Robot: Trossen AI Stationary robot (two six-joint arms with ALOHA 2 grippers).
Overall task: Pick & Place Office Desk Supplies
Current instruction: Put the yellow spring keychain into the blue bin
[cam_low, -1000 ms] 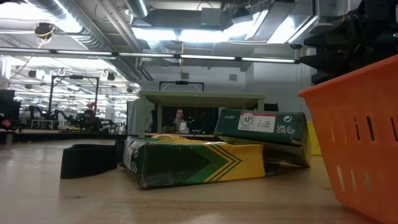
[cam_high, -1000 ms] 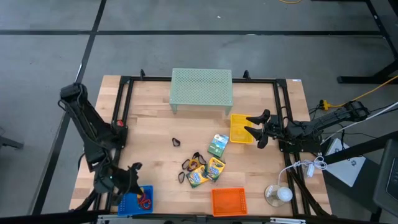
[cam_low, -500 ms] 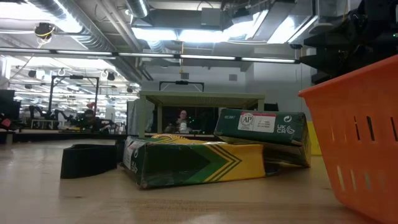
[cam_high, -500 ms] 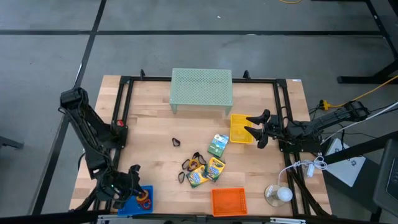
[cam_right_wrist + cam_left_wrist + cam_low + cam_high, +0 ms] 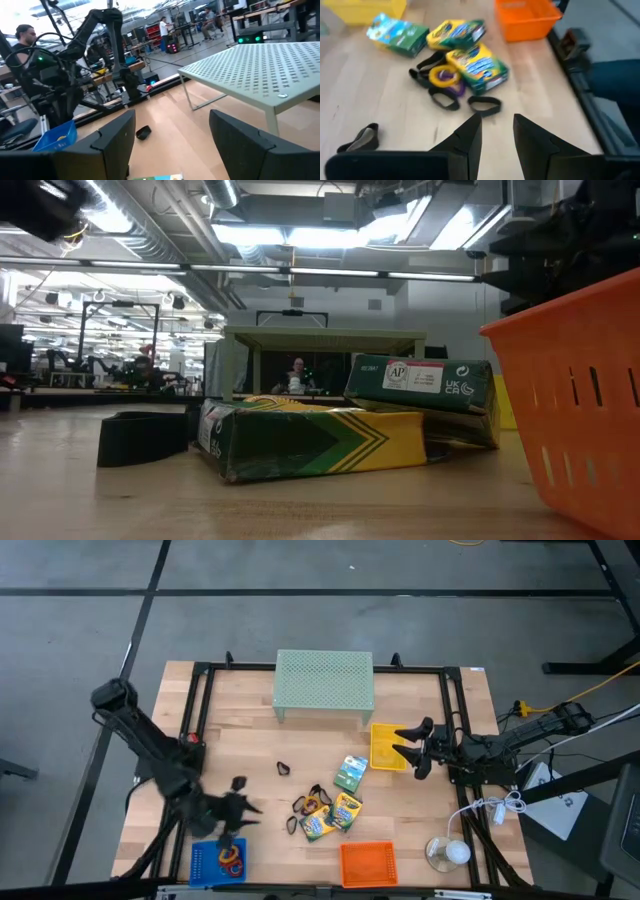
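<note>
Moved off the blue bin (image 5: 216, 862) toward desk (image 5: 250, 750) centre since a second ago: left hand (image 5: 243, 812), fingers parted, empty. Rings (image 5: 233, 858) in blue bin; crayon boxes (image 5: 333, 812) and clips (image 5: 300, 806) mid-desk. Right hand (image 5: 403, 743) wide open, empty, over yellow bin (image 5: 385, 756).

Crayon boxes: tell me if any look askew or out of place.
Two crayon boxes lie jumbled mid-table at different angles, touching, with black clips and a yellow ring tangled beside them. The third box lies apart, tilted, near the yellow bin. Nothing looks damaged.
</note>
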